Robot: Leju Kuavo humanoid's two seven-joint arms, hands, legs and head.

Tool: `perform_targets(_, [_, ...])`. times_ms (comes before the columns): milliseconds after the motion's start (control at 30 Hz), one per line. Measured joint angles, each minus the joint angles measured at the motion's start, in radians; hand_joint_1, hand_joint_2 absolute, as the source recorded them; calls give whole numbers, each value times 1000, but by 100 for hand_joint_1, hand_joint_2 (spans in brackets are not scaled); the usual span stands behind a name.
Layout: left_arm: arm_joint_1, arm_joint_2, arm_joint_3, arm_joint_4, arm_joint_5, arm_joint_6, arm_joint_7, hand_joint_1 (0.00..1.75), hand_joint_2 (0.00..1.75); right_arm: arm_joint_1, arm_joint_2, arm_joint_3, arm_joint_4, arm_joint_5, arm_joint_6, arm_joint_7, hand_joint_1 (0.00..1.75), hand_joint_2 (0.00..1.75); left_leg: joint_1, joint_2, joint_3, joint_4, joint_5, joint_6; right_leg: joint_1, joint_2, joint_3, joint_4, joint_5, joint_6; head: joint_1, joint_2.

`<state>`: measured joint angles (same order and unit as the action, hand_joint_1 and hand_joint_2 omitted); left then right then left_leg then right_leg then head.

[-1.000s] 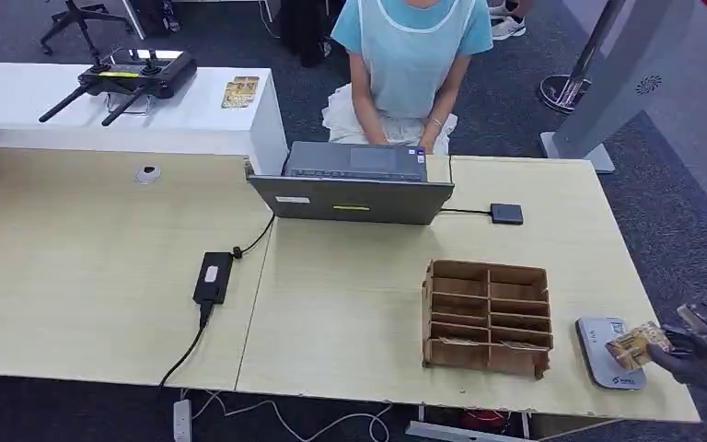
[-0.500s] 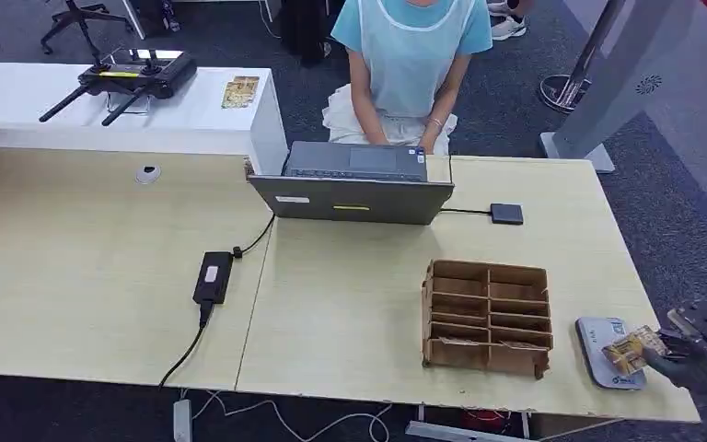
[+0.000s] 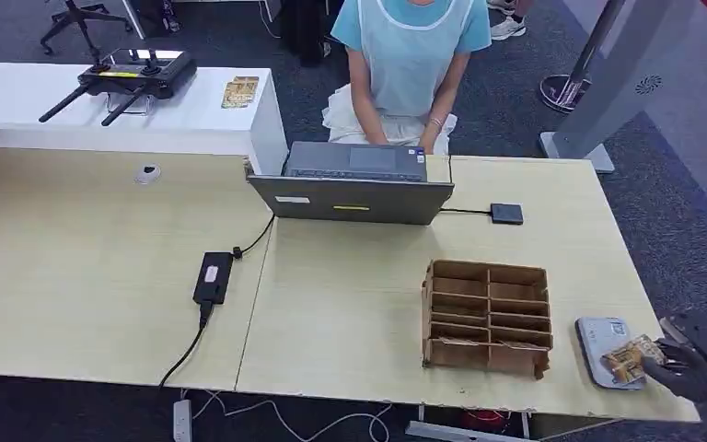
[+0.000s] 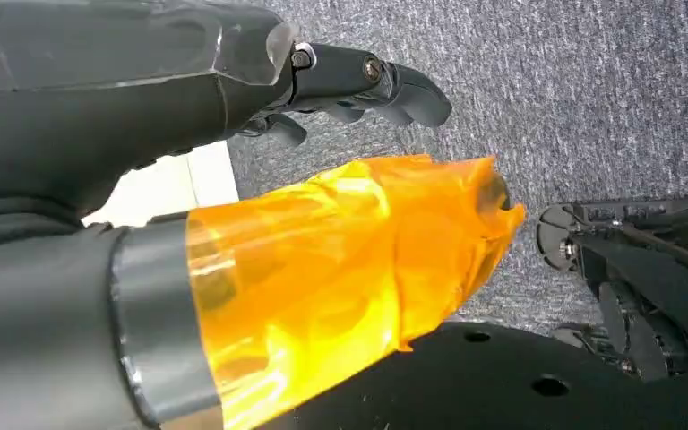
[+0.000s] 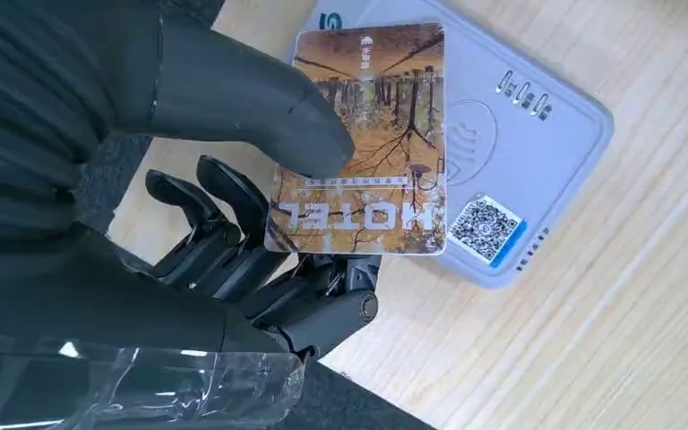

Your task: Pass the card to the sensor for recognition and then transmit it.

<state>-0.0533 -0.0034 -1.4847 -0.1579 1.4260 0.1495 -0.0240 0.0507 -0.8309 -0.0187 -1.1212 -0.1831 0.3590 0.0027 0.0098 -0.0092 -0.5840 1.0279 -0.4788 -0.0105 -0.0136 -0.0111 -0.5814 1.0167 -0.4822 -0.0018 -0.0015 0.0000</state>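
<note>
A hotel card (image 3: 628, 357) printed with autumn trees is pinched between the thumb and fingers of my right hand (image 3: 690, 373). The hand holds it flat just over the grey card sensor (image 3: 603, 343) at the table's near right corner. In the right wrist view the card (image 5: 367, 143) covers part of the sensor (image 5: 520, 134), whose QR sticker shows beside it, and my thumb (image 5: 233, 98) presses on the card's face. My left hand (image 4: 340, 81) hangs over the carpet with nothing in it, its thumb wrapped in orange film.
A brown cardboard organiser (image 3: 488, 318) stands just left of the sensor. Behind it are an open laptop (image 3: 354, 184), a seated person (image 3: 410, 64) and a small black box (image 3: 506, 214). A power adapter (image 3: 213, 276) lies mid-table. The table edge is close to my right hand.
My right hand has drawn the card down and towards the table's near edge, bringing it lower over the sensor. Nothing else has moved.
</note>
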Motion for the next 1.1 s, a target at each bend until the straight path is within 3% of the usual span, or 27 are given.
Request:
perform_targets(200, [0, 0, 0, 0, -8, 0, 2, 0, 0, 4, 3, 0, 9, 11, -5, 3, 175, 175, 0, 0, 0, 0, 0, 0, 0, 0, 0, 0, 0, 0, 0, 0])
perform_targets(533, [0, 0, 0, 0, -10, 0, 5, 0, 0, 8, 23, 0, 20, 74, -72, 6, 175, 175, 0, 0, 0, 0, 0, 0, 0, 0, 0, 0, 0, 0, 0, 0])
perform_targets(1100, [0, 0, 0, -1, -7, 0, 5, 0, 0, -14, 58, -5, 25, 91, -96, 6, 175, 175, 0, 3, 1, 0, 0, 1, 0, 2, 0, 0, 0, 0, 0, 0])
